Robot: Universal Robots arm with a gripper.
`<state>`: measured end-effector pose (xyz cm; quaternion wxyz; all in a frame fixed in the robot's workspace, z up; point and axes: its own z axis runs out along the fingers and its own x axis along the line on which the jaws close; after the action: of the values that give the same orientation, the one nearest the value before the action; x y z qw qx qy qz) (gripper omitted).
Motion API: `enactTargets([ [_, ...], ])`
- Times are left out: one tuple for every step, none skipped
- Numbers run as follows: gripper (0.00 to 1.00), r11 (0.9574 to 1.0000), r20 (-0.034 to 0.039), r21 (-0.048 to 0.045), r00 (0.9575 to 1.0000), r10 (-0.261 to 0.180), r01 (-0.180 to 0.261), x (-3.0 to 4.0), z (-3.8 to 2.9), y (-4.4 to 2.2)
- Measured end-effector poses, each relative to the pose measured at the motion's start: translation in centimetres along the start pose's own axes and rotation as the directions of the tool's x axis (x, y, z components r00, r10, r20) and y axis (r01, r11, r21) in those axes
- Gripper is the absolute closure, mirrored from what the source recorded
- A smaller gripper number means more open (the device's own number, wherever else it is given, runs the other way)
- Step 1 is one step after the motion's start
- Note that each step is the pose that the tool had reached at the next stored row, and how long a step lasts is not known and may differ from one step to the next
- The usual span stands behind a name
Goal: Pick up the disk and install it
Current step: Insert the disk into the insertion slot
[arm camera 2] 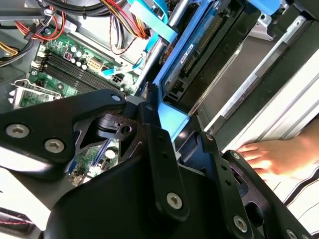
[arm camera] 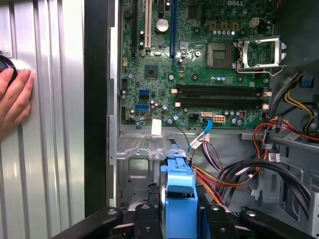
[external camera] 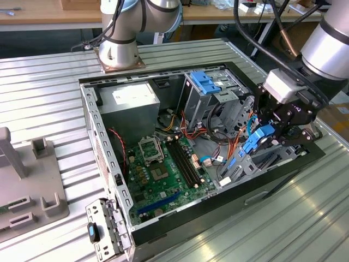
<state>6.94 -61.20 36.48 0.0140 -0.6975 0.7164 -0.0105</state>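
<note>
Gripper closed on disk at blue-framed end; disk tilted just above metal drive bay at computer case corner, long axis sloping down from gripper toward bay

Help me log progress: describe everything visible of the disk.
The disk is a flat drive in a bright blue plastic frame, clamped and tilted in the gripper. It hangs inside the open case, over the grey bay at the exterior view's right. Contact with the bay cannot be told.
</note>
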Motion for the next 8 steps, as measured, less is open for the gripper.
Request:
enactTargets([
  [0.63,1.0,-0.0003,0.0,1.0,0.0,0.0,0.0,0.26,0.01],
  [0.63,1.0,0.0002,0.0,1.0,0.0,0.0,0.0,0.63,0.02],
  [0.63,1.0,0.0004,0.0,1.0,0.0,0.0,0.01,1.11,0.04],
  [0.49,1.0,0.0,0.0,1.0,0.0,0.0,0.01,1.18,0.04],
  [0.49,1.0,0.0,0.0,1.0,0.0,0.0,0.01,1.2,0.04],
  [0.49,1.0,0.0001,0.0,1.0,0.0,0.0,0.0,1.21,0.04],
  [0.49,1.0,0.0,0.0,1.0,0.0,0.0,0.01,1.21,0.04],
  [0.49,1.0,0.0,0.0,1.0,0.0,0.0,0.01,1.21,0.04],
])
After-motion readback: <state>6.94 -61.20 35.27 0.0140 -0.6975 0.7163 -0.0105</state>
